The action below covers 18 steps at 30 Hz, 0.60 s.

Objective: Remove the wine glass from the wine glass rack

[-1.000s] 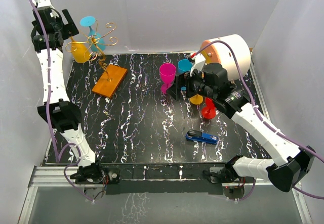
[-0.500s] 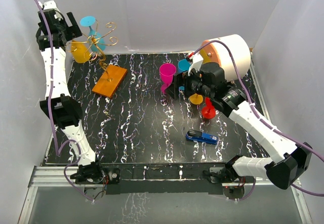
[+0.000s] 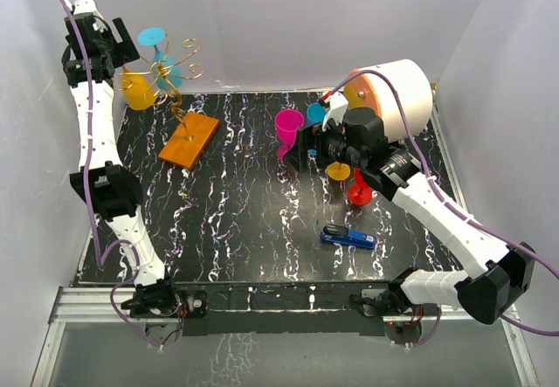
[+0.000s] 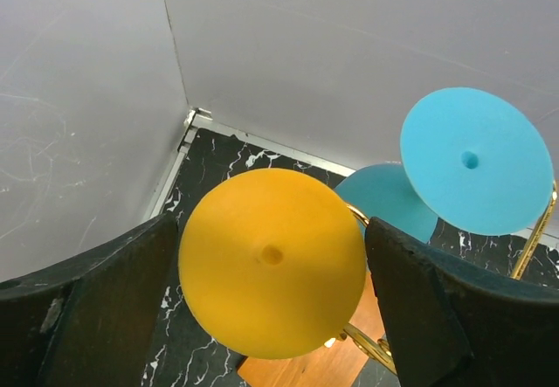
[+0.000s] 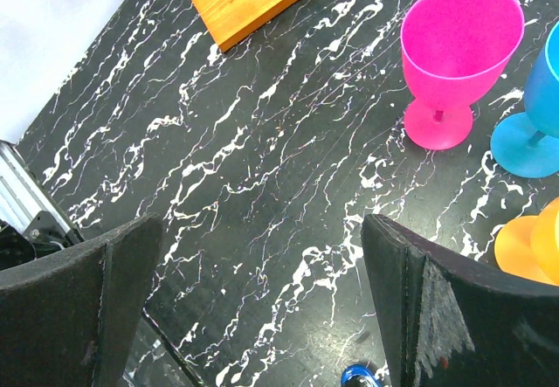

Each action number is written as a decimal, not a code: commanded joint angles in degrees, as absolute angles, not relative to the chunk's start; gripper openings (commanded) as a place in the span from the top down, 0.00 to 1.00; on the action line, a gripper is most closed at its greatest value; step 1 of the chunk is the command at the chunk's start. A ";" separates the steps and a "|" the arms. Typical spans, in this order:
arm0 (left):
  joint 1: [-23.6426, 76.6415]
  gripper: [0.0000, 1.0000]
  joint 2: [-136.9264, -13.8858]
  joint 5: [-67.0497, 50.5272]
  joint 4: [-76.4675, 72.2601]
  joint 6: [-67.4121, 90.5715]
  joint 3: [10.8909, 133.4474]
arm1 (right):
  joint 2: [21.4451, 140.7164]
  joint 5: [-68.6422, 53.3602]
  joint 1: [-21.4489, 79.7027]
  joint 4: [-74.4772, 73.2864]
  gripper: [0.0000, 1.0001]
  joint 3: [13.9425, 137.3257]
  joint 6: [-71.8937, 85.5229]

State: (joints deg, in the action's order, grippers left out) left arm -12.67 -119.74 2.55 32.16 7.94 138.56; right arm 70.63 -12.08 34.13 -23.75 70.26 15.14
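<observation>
The wine glass rack [image 3: 177, 71] is a gold wire stand on an orange base [image 3: 189, 139] at the back left. A yellow wine glass [image 3: 138, 88] and a blue wine glass [image 3: 160, 51] hang upside down on it. My left gripper [image 3: 120, 55] is open beside the yellow glass. In the left wrist view the gripper [image 4: 272, 230] has a finger on each side of the yellow glass's round foot [image 4: 272, 260], with small gaps. The blue glass's foot [image 4: 476, 160] is to the right. My right gripper [image 3: 299, 154] is open and empty above the table [image 5: 262, 230].
A pink glass [image 3: 288, 129], a blue glass [image 3: 316, 112], an orange glass [image 3: 339, 171] and a red glass [image 3: 359, 190] stand on the black marbled table around the right gripper. A blue stapler-like object [image 3: 348, 237] lies in front. A white-and-orange cylinder [image 3: 397, 90] lies at the back right.
My left gripper has shifted a little right, closer around the yellow glass on the rack. My right gripper has edged slightly left. No glass has moved.
</observation>
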 commanded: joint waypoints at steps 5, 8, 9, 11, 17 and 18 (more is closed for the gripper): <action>-12.92 0.21 -119.14 2.42 30.35 8.00 141.68 | 70.07 -11.54 34.19 -20.00 0.04 70.48 14.90; -12.92 0.25 -118.85 2.55 30.32 8.00 141.70 | 70.11 -11.53 34.20 -20.00 0.04 70.57 14.90; -12.92 0.25 -118.64 2.53 30.20 7.95 141.63 | 70.18 -11.59 34.20 -19.99 0.04 70.64 15.01; -12.92 0.26 -118.40 2.59 29.99 7.93 141.34 | 70.14 -11.76 34.23 -20.02 0.04 70.66 15.07; -12.92 0.16 -118.23 3.34 30.30 7.81 140.61 | 69.99 -11.87 34.26 -20.06 0.04 70.66 15.22; -12.92 0.14 -118.26 3.41 30.32 7.82 140.48 | 69.93 -11.91 34.20 -19.99 0.04 70.66 15.31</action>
State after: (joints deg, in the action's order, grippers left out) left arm -12.64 -119.81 2.57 31.31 8.08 139.33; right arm 70.63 -11.97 34.13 -23.73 70.26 15.16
